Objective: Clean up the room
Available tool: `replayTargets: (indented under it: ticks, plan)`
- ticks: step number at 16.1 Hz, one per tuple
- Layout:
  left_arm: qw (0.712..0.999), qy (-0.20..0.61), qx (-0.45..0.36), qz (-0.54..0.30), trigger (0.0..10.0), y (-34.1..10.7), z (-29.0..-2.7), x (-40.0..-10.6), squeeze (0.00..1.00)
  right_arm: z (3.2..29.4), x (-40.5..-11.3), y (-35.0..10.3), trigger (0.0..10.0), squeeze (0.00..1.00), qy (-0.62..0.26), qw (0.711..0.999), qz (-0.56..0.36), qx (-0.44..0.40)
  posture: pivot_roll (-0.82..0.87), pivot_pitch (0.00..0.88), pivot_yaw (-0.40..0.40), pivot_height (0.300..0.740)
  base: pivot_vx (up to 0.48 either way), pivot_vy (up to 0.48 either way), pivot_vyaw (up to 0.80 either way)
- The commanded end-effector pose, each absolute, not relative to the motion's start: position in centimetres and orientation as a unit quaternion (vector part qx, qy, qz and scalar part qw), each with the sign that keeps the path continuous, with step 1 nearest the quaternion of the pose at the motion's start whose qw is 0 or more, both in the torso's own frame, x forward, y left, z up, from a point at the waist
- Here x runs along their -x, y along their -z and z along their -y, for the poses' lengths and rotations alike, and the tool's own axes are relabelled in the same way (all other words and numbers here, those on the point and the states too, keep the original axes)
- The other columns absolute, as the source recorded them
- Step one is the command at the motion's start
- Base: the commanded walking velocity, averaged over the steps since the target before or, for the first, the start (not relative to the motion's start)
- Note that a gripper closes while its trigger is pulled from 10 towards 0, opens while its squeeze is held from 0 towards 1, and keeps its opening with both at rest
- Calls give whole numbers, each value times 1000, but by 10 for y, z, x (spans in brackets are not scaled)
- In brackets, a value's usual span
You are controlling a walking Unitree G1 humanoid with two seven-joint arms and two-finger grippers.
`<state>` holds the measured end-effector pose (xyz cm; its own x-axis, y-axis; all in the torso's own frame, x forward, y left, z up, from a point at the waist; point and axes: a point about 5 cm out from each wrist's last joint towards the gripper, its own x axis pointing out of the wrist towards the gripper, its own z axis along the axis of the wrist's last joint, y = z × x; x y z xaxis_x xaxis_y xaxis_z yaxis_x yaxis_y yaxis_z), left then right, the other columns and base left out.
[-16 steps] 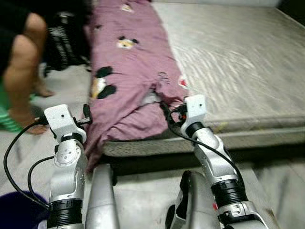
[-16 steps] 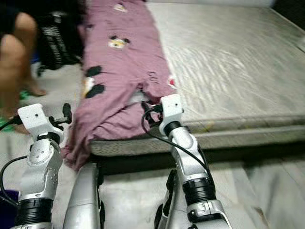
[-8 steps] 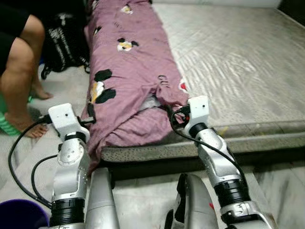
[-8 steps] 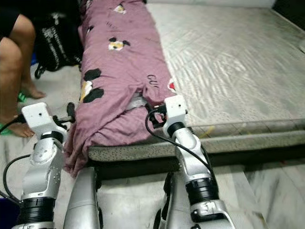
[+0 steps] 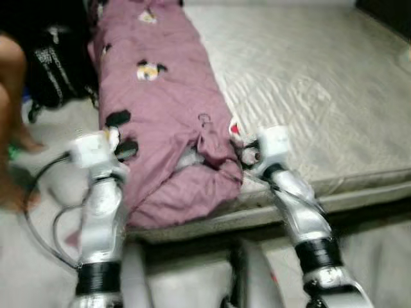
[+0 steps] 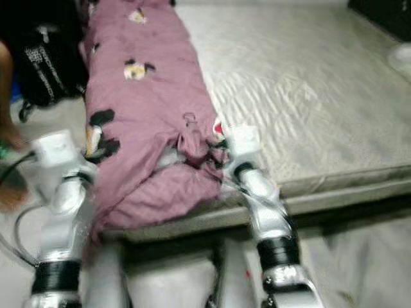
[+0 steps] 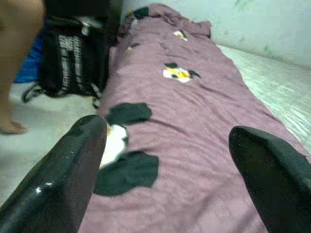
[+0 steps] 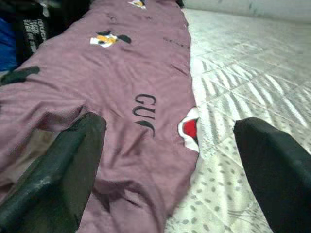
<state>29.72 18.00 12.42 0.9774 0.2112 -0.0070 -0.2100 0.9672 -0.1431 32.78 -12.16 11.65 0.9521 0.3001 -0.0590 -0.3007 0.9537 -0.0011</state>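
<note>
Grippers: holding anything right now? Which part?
Nothing held. Left gripper and right gripper are both open, poised over the near end of the purple blanket.

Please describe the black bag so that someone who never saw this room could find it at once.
Start at the mattress, whose left strip is covered by a purple blanket. On the floor left of it, near the far end, stands the black bag. It alone is black with white lettering.
</note>
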Motion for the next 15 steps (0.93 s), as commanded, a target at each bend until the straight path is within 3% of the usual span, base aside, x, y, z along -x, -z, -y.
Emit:
replayTargets:
  ticks: [1,5,8,10,15]
  plan:
    - [989,-131,64,-12,10000,-116,-194,-291,0,110,-328,-116,10000,0,-170,985,-34,-4,38,49,-62,526,0,0,0]
    - [989,-132,64,-12,10000,-116,-194,-291,0,107,-328,-115,10000,0,-185,982,-38,6,43,47,-65,526,0,0,0]
    - [989,-134,65,-13,10000,-117,-193,-292,0,105,-329,-112,10000,0,-199,978,-58,11,43,47,-65,526,0,0,800]
    - [989,-134,63,-17,10000,-118,-192,-292,0,103,-334,-106,10000,0,-220,972,-83,15,62,47,-65,526,0,0,0]
    - [991,-132,31,-19,10000,-122,-198,-274,0,99,-352,-102,10000,0,-208,967,-94,115,124,77,-47,526,0,0,0]
